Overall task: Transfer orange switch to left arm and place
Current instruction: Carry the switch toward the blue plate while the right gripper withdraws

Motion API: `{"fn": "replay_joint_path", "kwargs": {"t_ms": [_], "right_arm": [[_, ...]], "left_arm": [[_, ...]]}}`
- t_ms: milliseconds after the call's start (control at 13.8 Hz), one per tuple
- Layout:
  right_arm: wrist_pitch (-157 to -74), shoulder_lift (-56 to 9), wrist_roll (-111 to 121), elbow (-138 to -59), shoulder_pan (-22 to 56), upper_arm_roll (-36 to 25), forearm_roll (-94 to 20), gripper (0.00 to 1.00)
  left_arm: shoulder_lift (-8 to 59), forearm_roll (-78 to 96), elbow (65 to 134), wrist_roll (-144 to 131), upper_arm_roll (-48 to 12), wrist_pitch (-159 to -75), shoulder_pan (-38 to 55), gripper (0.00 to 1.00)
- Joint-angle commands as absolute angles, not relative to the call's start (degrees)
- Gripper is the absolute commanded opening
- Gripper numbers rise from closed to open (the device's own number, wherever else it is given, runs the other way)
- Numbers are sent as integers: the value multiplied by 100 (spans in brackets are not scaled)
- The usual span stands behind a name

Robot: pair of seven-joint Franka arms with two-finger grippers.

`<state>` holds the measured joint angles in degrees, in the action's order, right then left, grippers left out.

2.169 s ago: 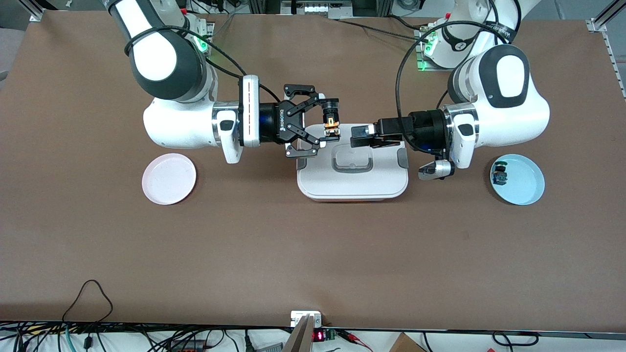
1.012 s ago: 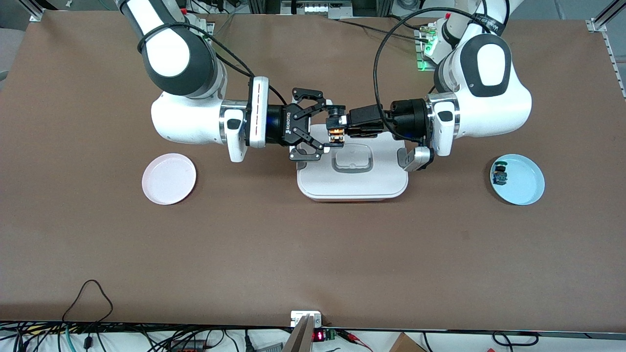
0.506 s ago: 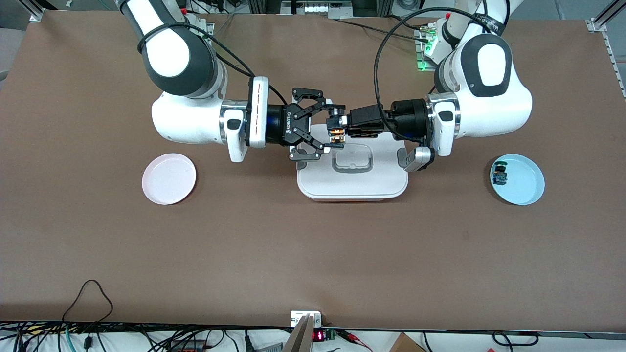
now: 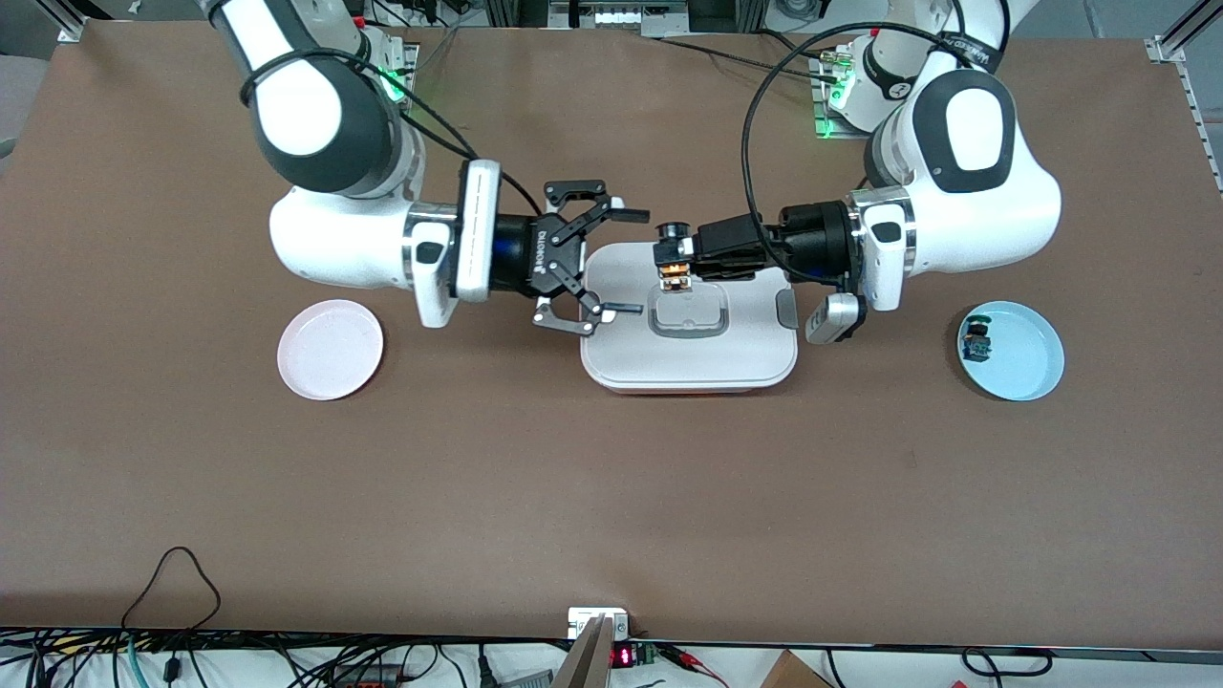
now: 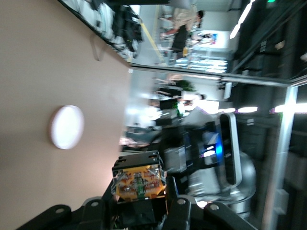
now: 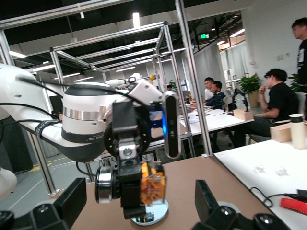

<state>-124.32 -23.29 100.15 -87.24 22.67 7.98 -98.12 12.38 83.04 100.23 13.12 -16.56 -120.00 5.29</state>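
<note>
The orange switch (image 4: 675, 258) is seen held in mid-air over the box (image 4: 689, 355), above the part of the lid nearest the robots' bases, pinched between the pressed-together fingers of the left gripper (image 4: 676, 260). The black cap of the switch is turned toward the robots' bases and its orange body toward the front camera. In the left wrist view, the orange body (image 5: 139, 182) with its metal contacts is shown clamped at the tips of the black fingers (image 5: 165, 203).

The right gripper (image 4: 621, 260) is shown spread wide and holding nothing, hanging over the edge of the box at the right arm's end; one finger (image 4: 623, 214) is over the table just off the box toward the bases, the other (image 4: 619, 308) over the lid's edge. A clear gap is visible between this gripper and the switch. In the right wrist view, the switch (image 6: 151, 184) is framed between the two parted fingertips (image 6: 207, 199), gripped by the left gripper (image 6: 133, 189) and clear of both tips.

The box is set on the brown table (image 4: 611, 497) between the two arms, its lid closed and its recessed handle (image 4: 688, 315) facing up. A pink plate (image 4: 331, 349) lies well apart from the box toward the right arm's end of the table. A light blue plate (image 4: 1024, 355) lies well apart from the box toward the left arm's end, with a small blue-bodied switch (image 4: 976, 342) resting in it.
</note>
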Motion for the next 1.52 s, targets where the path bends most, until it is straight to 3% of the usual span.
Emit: {"fn": "replay_joint_path", "kwargs": {"t_ms": [0, 361, 1012, 1446], "right_arm": [[-12357, -1838, 9984, -9359, 1996, 748, -9835, 100], [-11788, -1687, 9277, -9756, 1846, 89, -9406, 100], [-10944, -1600, 4003, -9747, 1644, -272, -6155, 100], [-10110, -1512, 656, -9528, 1635, -457, -3100, 100]], "left_arm": [[1160, 6984, 9967, 1327, -1679, -11962, 413, 9], [1169, 4374, 9967, 1327, -1661, -11542, 247, 9], [1204, 65, 9984, 4286, -1652, -10205, -421, 6], [1713, -1371, 10055, 7290, -1661, -10222, -1518, 8]]}}
